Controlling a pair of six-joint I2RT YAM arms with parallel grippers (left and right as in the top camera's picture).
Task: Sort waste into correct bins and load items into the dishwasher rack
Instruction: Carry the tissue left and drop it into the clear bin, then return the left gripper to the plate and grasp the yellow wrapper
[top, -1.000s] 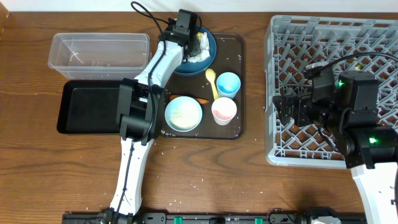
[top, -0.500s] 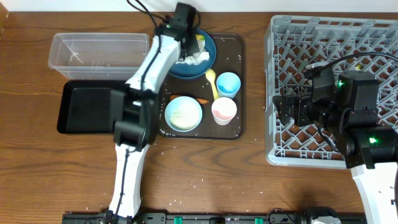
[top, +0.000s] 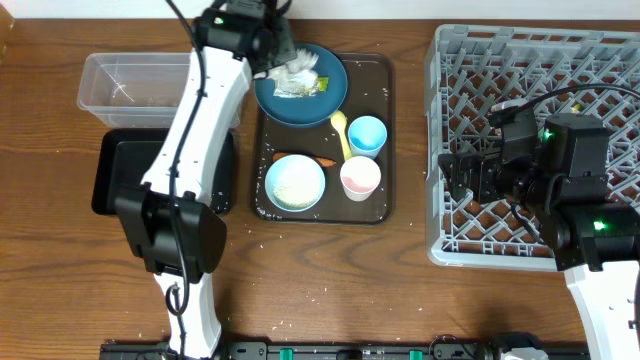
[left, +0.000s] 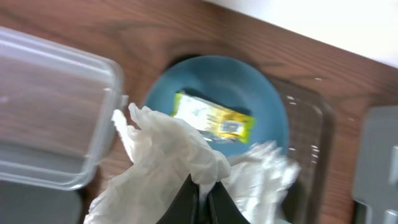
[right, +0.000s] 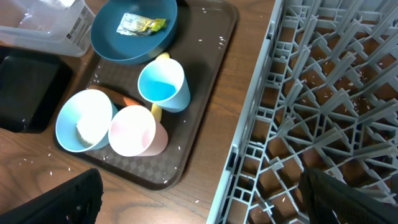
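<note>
My left gripper (top: 279, 60) is shut on the crumpled white tissue (top: 298, 71) and holds it above the left rim of the blue plate (top: 325, 95). In the left wrist view the fingers (left: 203, 198) pinch the tissue (left: 166, 155) over the plate (left: 268, 99), next to the clear tub (left: 50, 118). The yellow-green wrapper (top: 302, 89) lies on the plate. The white bowl (top: 295, 184) holds rice; the carrot (top: 322, 160), yellow spoon (top: 340, 128), light blue cup (top: 367, 135) and pink cup (top: 360, 179) stand nearby. My right gripper (top: 461, 178) is open and empty over the rack's (top: 600, 60) left side.
The dishes stand on a dark brown serving tray (top: 380, 205). The clear tub (top: 150, 85) and black tray (top: 130, 175) lie left of it. Rice grains are scattered on the wood in front. The right wrist view shows the rack's edge (right: 249, 130) beside the serving tray (right: 199, 124).
My left arm has swung left and back, lifting the tissue off the plate toward the clear tub; the wrapper now lies uncovered. The right arm has not moved.
</note>
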